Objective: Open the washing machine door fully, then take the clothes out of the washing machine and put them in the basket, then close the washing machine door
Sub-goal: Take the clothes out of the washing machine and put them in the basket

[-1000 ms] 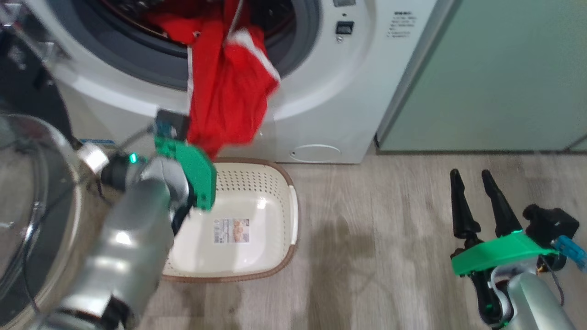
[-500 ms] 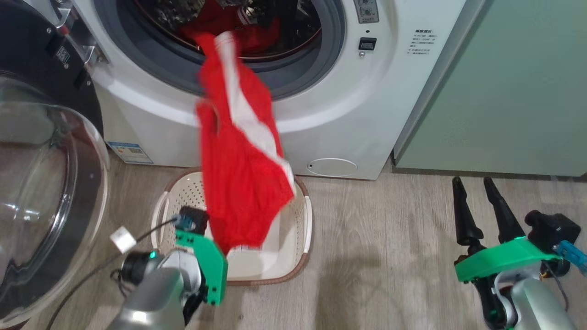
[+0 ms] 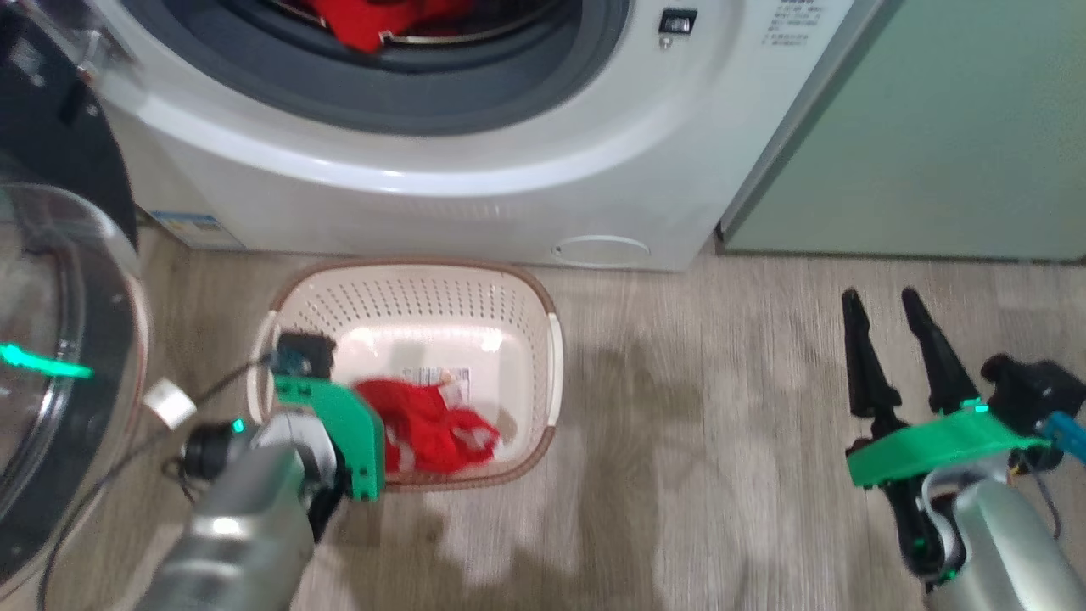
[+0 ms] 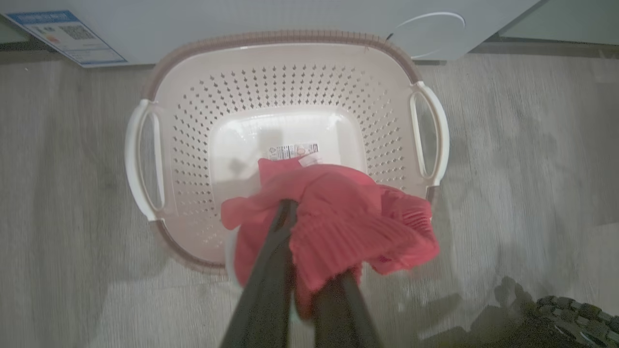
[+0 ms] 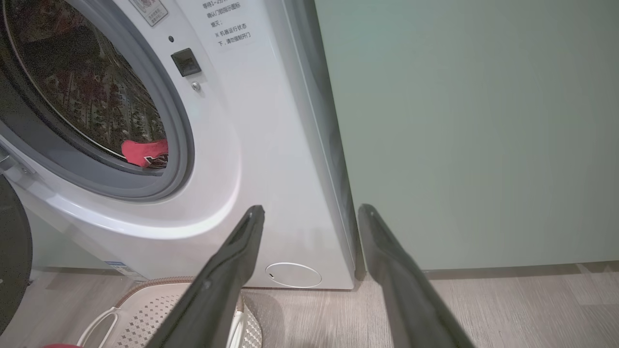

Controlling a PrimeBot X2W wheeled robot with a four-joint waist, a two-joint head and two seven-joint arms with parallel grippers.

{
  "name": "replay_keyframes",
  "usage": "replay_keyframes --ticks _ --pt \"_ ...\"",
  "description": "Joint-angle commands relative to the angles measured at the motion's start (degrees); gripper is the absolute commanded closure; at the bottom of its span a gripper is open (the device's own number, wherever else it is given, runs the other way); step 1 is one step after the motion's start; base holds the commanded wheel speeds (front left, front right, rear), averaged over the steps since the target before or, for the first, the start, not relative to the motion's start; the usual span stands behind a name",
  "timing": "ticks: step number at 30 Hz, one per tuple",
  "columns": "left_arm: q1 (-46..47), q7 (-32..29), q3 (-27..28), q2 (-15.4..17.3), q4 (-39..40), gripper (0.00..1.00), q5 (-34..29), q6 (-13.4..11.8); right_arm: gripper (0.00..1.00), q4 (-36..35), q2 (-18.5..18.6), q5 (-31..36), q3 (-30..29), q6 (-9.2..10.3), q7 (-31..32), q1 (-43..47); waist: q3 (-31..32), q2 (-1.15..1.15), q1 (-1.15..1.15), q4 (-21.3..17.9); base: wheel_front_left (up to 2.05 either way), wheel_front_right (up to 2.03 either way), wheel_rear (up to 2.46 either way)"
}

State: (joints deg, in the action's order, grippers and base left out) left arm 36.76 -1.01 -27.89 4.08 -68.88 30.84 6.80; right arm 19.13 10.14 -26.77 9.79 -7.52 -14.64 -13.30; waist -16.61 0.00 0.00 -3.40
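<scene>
Now: placing step. The bright red fabric garment (image 4: 338,212) is held bunched at the lower middle of the left wrist frame, low in the cream perforated plastic basket with the brown rim (image 4: 290,37). Whether it rests on the bottom cannot be told. The left gripper (image 4: 287,209) is pressed together on a fold of it. The right gripper (image 3: 879,299), lower right of the head frame, is spread wide and carries nothing.

Release, as judged: the bundle should be carried up-frame toward the printed label (image 4: 292,151) before the jaws are parted, since its lower-right edge appears to lie over the near rim. The fingers (image 4: 271,270) should then be lifted straight out so no fold is dragged along.

Orientation: the bundle's long axis runs left to right, crosswise to the fingers; no top or hem can be made out. More red fabric (image 3: 373,21) is seen inside the white front-loading washing machine (image 3: 475,204), top of the head frame. The round glass-bowled door (image 3: 59,255) stands swung out at the left edge.
</scene>
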Motion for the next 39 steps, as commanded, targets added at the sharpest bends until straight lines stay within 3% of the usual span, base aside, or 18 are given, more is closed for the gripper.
replay_keyframes --ticks 1,7,16,24,26,27,28,39 --pt "2.7 1.3 1.9 1.7 0.1 1.0 0.0 -0.4 0.0 -2.0 1.0 0.1 0.9 0.03 -0.4 -1.3 -2.6 0.0 0.0 -1.0 0.0 0.0 0.0" --pt "7.8 2.6 2.6 2.1 -2.9 1.0 0.6 -1.2 0.0 -2.9 1.1 0.2 0.5 0.03 -0.4 -4.1 -8.4 0.0 0.0 -2.2 0.0 0.0 0.0" --pt "12.4 4.2 4.8 3.3 -4.6 1.0 2.6 -4.5 0.0 -4.5 0.3 0.4 -0.1 0.03 -0.4 -8.1 -15.8 0.0 0.0 -4.5 0.0 0.0 0.0" --pt "11.1 6.7 4.3 3.6 -4.9 0.98 2.8 -3.6 0.0 -4.6 -0.5 0.7 -0.4 0.03 -0.4 -8.2 -16.1 0.0 0.0 -5.3 0.0 0.0 0.0" --pt "10.2 7.6 4.4 3.2 -5.0 0.59 3.1 -3.5 0.0 -4.2 -0.6 0.8 -0.6 0.03 -0.4 -7.6 -14.9 0.0 0.0 -4.9 0.0 0.0 0.0" --pt "9.9 8.4 4.5 3.0 -5.0 0.25 3.3 -3.6 0.0 -4.0 -0.7 0.9 -0.7 0.03 -0.4 -7.3 -14.1 0.0 0.0 -4.7 0.0 0.0 0.0" --pt "9.5 9.0 4.3 2.7 -5.0 0.0 3.2 -3.8 0.0 -3.9 -0.7 0.9 -0.7 0.03 -0.4 -7.0 -13.3 0.0 0.0 -4.5 0.0 0.0 0.0" --pt "6.7 14.9 4.9 2.3 -5.0 0.0 4.4 -2.0 0.0 -2.8 -0.7 0.9 1.0 0.03 -0.4 -3.7 -3.4 0.0 0.0 -2.3 0.0 0.0 0.0"
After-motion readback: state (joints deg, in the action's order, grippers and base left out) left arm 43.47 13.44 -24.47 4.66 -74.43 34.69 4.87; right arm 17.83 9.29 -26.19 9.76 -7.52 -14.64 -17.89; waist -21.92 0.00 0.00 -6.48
